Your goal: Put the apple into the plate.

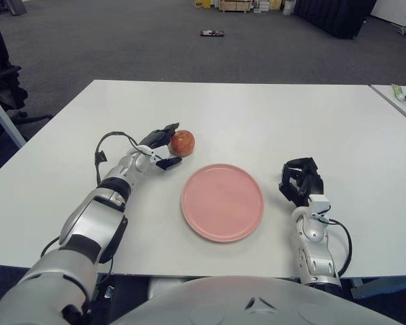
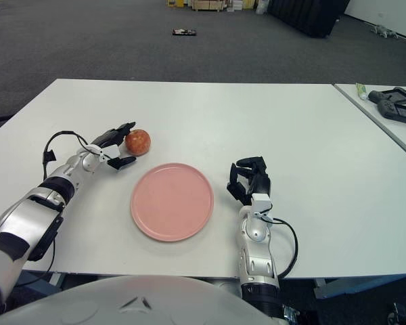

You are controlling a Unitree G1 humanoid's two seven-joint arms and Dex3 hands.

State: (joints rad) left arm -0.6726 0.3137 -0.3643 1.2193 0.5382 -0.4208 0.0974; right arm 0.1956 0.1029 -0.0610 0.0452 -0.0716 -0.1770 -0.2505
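The round red-yellow apple (image 1: 183, 142) was seen left of centre on the white tabletop (image 1: 271, 122), bracketed by the left hand (image 1: 161, 147), fingers spread, not closed. It could be nudged away from the pink round plate (image 1: 222, 202). The right hand (image 1: 299, 181) was curled, lower right.

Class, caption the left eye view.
Left hand open beside the apple, pink plate waiting, right hand idle.

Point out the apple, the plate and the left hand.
apple (image 1: 183, 142), left eye view, middle of its red skin.
plate (image 1: 222, 202), left eye view, bare pink centre.
left hand (image 1: 160, 145), left eye view, black fingers open beside the apple.
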